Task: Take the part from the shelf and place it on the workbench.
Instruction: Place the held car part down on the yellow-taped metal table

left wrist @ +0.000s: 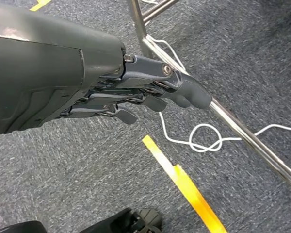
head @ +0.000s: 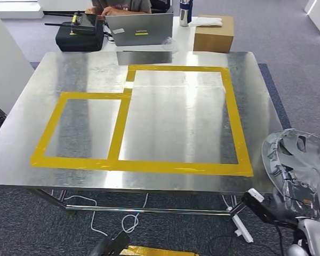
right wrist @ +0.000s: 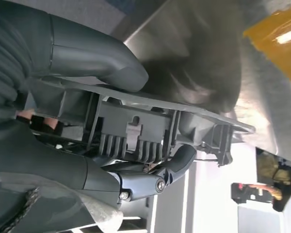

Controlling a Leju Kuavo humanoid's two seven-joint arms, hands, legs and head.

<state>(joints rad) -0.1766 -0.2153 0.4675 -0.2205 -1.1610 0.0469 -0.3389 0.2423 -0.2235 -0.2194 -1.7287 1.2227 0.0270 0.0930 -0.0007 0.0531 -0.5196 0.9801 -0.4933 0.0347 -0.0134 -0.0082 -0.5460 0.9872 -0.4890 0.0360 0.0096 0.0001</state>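
- Part (head: 299, 165): a silver-grey moulded piece at the near right corner of the bench (head: 158, 117), cut off by the right edge of the head view; whether it touches the bench top cannot be told.
- Right hand (right wrist: 100, 141): grips the part (right wrist: 155, 131), thumb on one face and darker fingers (right wrist: 173, 167) curled under the ribbed side. In the head view the hand itself is hard to make out behind the part.
- Left hand (left wrist: 137, 92): holds nothing, fingers straight and close together, hanging over grey carpet (left wrist: 246, 58) near a white cable (left wrist: 206, 141) and a bench leg (left wrist: 246, 138).
- Tape (head: 122, 130): two yellow rectangles marked on the bench.
- Far edge: laptop (head: 140, 29), box (head: 213, 33) and a person (head: 122, 6), cut off by the top edge.
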